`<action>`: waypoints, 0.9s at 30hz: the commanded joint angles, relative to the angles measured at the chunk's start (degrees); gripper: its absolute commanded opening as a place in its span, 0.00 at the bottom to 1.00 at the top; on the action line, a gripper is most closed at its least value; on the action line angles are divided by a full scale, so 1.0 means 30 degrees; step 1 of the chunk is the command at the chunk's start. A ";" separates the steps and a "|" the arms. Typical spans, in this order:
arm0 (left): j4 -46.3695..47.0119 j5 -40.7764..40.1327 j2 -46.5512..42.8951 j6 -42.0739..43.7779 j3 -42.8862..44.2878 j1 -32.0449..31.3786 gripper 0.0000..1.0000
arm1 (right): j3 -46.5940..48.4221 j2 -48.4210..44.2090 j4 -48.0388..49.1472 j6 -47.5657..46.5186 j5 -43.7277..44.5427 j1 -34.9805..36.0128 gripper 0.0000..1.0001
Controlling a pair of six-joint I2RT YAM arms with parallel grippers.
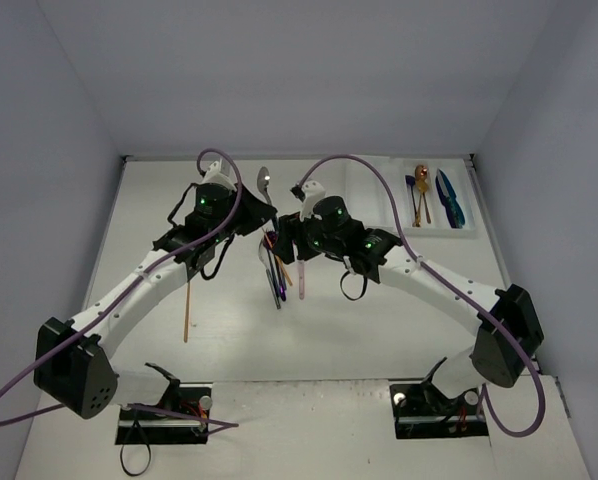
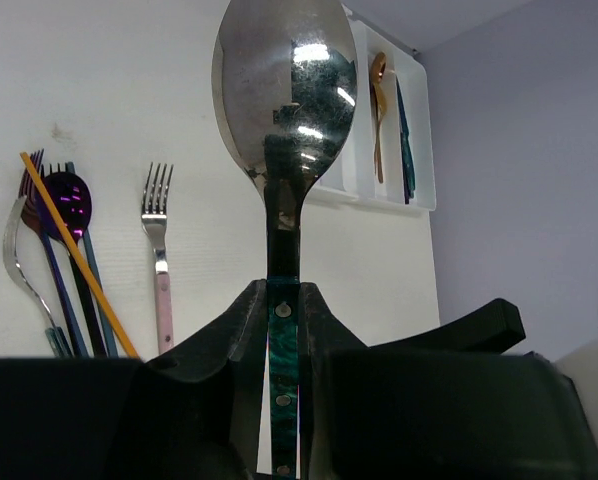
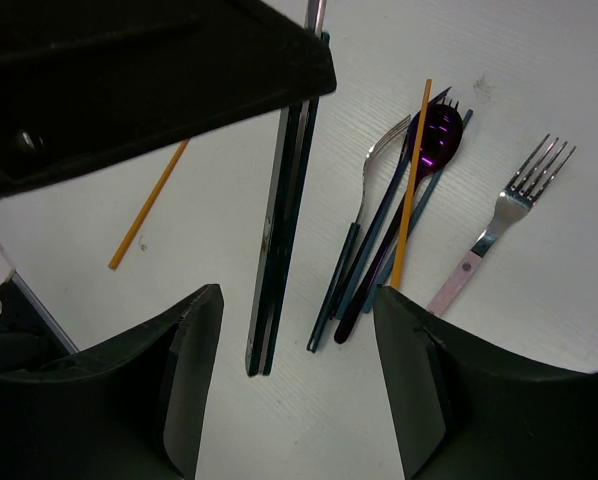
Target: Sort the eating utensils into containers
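Note:
My left gripper [image 2: 282,292] is shut on the teal handle of a silver spoon [image 2: 284,90] and holds it above the table, bowl pointing away; it also shows in the top view [image 1: 264,180]. My right gripper [image 3: 297,300] is open and empty, and the spoon's dark handle [image 3: 282,230] hangs between its fingers [image 3: 194,380]. A pile of utensils [image 3: 399,220] lies on the table: a silver fork, a purple spoon, a yellow stick and a pink-handled fork [image 3: 499,230]. The white tray [image 1: 457,228] at the far right holds a copper spoon [image 1: 420,185] and blue pieces.
A second yellow stick [image 1: 187,310] lies alone on the table to the left, beneath the left arm. The two grippers [image 1: 251,215] [image 1: 284,245] are close together at the table's middle, over the pile. Grey walls enclose the table on three sides.

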 commanded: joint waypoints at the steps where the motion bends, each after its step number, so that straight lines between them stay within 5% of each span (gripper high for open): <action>1: 0.2207 0.1007 -0.0933 -0.0808 -0.0254 -0.0185 0.00 | 0.1520 0.0171 0.1650 0.0051 -0.0054 0.0113 0.57; 5: 0.2416 0.1299 -0.1009 -0.0863 -0.0491 -0.0302 0.00 | 0.1783 0.0494 0.1740 -0.0010 -0.0102 0.0113 0.43; 10: 0.2263 0.1168 -0.1111 -0.0513 -0.0667 -0.0471 0.00 | 0.1710 0.0510 0.1747 -0.0156 0.0527 0.0076 0.01; 14: 0.2283 0.1133 -0.1273 -0.0424 -0.0844 -0.0449 0.02 | 0.1576 0.0554 0.1719 -0.0271 0.0805 -0.0206 0.00; 16: 0.1929 0.1065 -0.1284 -0.0150 -0.0798 -0.0449 0.13 | 0.1461 0.0520 0.1696 -0.0363 0.1011 -0.0447 0.00; 21: -0.0577 -0.0698 -0.1780 0.1316 -0.0517 -0.0351 0.60 | 0.1328 0.0395 0.1313 -0.1031 0.1827 -0.1541 0.00; 24: -0.2711 -0.2248 -0.2297 0.2271 -0.0353 -0.0091 0.73 | 0.1606 0.0478 0.0537 -0.1739 0.2407 -0.2694 0.00; 27: -0.4256 -0.3893 -0.2986 0.3283 -0.0381 0.0286 0.76 | 0.2139 0.0774 -0.0514 -0.3039 0.3612 -0.4044 0.00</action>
